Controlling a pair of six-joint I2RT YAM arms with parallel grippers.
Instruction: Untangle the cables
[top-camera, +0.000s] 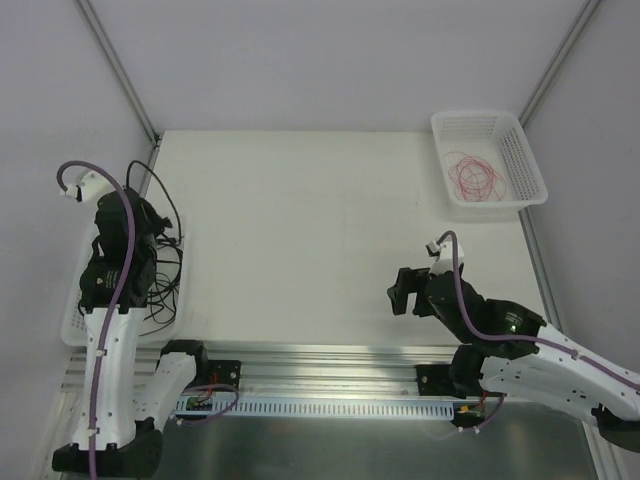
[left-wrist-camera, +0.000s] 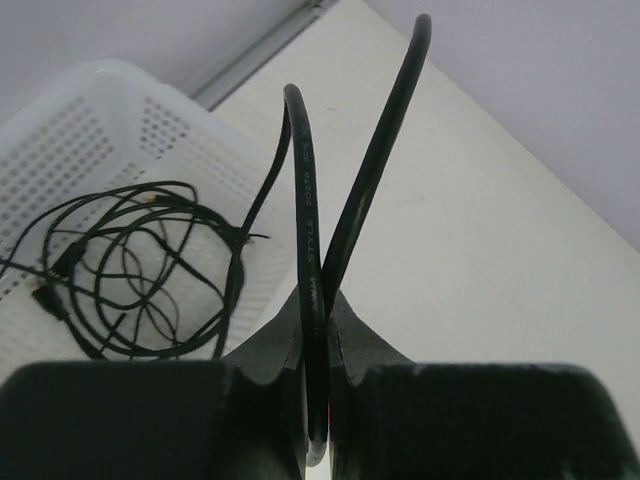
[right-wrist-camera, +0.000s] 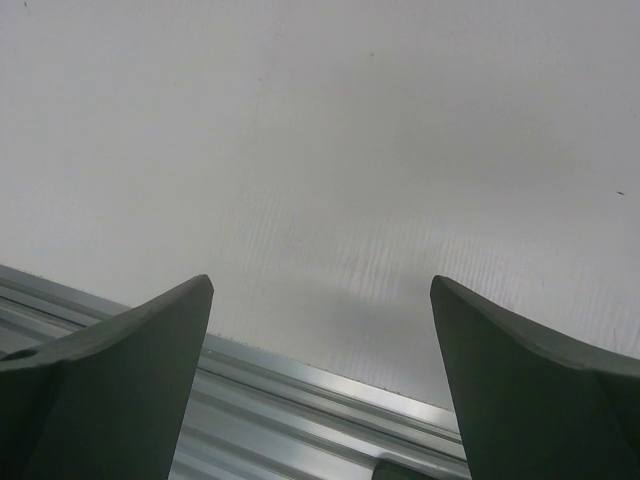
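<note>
A tangle of thin black cables (left-wrist-camera: 130, 262) lies in a white mesh basket (left-wrist-camera: 110, 110) at the table's left edge. My left gripper (left-wrist-camera: 322, 300) is shut on a loop of one black cable (left-wrist-camera: 305, 200); its two strands rise from the jaws, lifted above the basket. From above, the left gripper (top-camera: 150, 228) sits over the black cables (top-camera: 165, 290), and the held loop arches up beside it. A fine red wire (top-camera: 476, 176) lies coiled in a second basket (top-camera: 520, 150) at the far right. My right gripper (top-camera: 402, 290) (right-wrist-camera: 320, 290) stands open and holds nothing, held well above the table near its front edge.
An aluminium rail (top-camera: 330, 360) runs along the table's near edge, and shows just under the right gripper as the rail (right-wrist-camera: 300, 385). Metal frame posts (top-camera: 120, 70) rise at the back corners. Thick purple arm cables (top-camera: 120, 250) run along both arms.
</note>
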